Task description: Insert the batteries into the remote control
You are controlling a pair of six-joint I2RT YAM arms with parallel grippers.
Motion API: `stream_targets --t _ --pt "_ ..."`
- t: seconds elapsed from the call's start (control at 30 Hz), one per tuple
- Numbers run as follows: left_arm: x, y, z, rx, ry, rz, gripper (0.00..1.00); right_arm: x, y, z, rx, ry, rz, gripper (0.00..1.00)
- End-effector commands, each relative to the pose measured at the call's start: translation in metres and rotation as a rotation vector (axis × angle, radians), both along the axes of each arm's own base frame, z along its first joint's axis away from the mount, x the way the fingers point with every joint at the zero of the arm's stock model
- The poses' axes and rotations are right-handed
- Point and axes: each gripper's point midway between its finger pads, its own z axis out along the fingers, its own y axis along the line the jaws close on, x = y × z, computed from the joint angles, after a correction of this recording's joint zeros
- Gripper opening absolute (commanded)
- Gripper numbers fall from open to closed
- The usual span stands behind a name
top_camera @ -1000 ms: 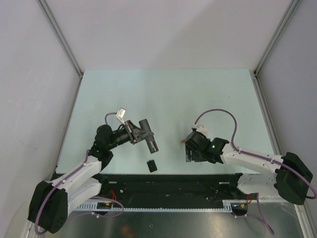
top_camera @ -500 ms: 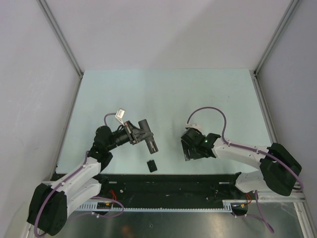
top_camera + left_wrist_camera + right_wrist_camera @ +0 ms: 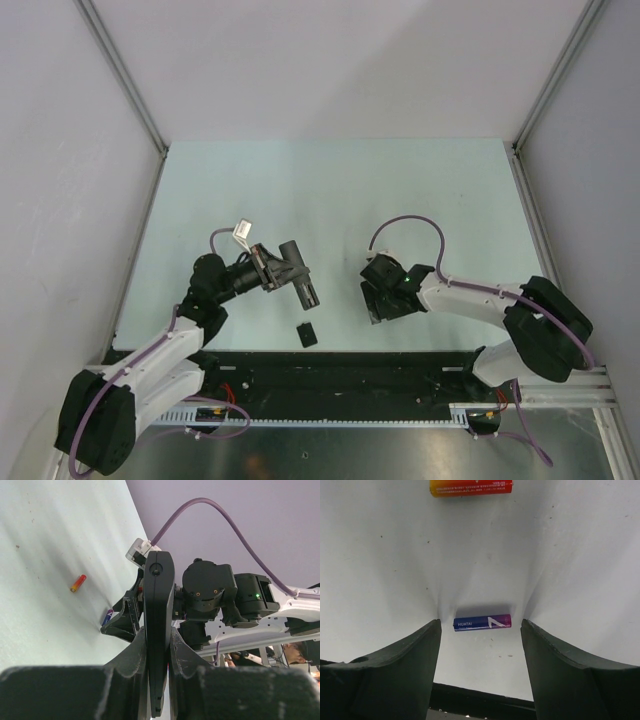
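Observation:
My left gripper (image 3: 293,272) is shut on the remote control (image 3: 308,292), a slim black bar held off the table; in the left wrist view it stands edge-on (image 3: 159,610) between the fingers. My right gripper (image 3: 377,303) is open and low over the table. In the right wrist view the dark blue-purple battery (image 3: 482,622) lies flat between its open fingers (image 3: 400,665), touching neither. The red-orange battery (image 3: 471,487) lies a little beyond it. Both also show in the left wrist view, the red-orange battery (image 3: 78,583) and the blue one (image 3: 107,617). In the top view the right gripper hides them.
A small black squarish cover piece (image 3: 307,333) lies near the table's front edge, between the two arms. The black rail (image 3: 350,370) runs along the near edge, just in front of my right gripper. Grey walls stand on the far, left and right sides.
My right gripper has come down a little and its arm has shifted left. The left arm and the remote have not moved.

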Motion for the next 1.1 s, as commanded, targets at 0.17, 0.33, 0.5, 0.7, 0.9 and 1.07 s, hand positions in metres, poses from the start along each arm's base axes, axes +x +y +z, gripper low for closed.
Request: stream_targets --t 0.17,0.33,0.5,0.7,0.9,1.07 --pt "0.0017 0.0 -0.0025 0.015 -0.027 0.005 0.0 0.0142 0.0067 0.0017 0.017 -0.011 0.025 0.67" --pt "0.002 -0.0002 -0.0032 0.018 -0.028 0.004 0.0 0.014 0.0067 -0.001 0.018 0.002 0.034 0.65" --pt "0.0021 -0.0005 -0.0044 0.02 -0.024 0.002 0.0 0.0125 0.0068 -0.0009 0.021 0.011 0.035 0.63" --pt "0.0024 -0.0006 -0.0056 0.022 -0.019 0.002 0.0 0.0092 0.0076 0.0005 0.023 0.016 0.048 0.61" --pt "0.0018 -0.0005 -0.0054 0.021 -0.021 0.0 0.0 0.006 0.0104 0.0005 0.03 0.024 0.061 0.54" --pt "0.0017 -0.0004 -0.0048 0.019 -0.02 0.002 0.0 0.0046 0.0115 0.0001 0.029 0.025 0.066 0.47"
